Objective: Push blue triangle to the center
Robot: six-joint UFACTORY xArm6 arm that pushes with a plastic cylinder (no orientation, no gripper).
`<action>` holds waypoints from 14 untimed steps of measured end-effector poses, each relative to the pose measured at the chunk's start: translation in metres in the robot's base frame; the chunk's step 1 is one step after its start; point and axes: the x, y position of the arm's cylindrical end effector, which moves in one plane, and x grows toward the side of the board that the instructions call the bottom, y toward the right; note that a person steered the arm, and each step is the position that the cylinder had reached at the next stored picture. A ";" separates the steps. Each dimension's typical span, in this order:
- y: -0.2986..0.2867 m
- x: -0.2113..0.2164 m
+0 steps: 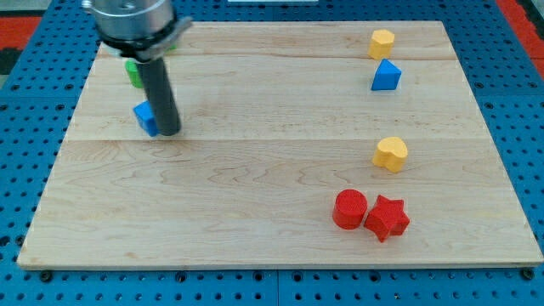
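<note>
Upper right of frame: blue triangle [385,76], just below yellow block [382,42]. Far across at upper left: my tip [170,132], touching blue cube [147,118]. No pincer, only a bare rod. Needs rounding right of triangle, then pushing left-down toward centre.

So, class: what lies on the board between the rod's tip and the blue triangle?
In the camera view, only bare wood lies between my tip at the view's left and the blue triangle at the upper right; no block sits on that stretch.
</note>
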 end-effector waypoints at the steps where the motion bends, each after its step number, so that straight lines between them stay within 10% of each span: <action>1: 0.032 -0.001; 3: 0.297 -0.035; 7: 0.430 -0.104; 14: 0.174 -0.143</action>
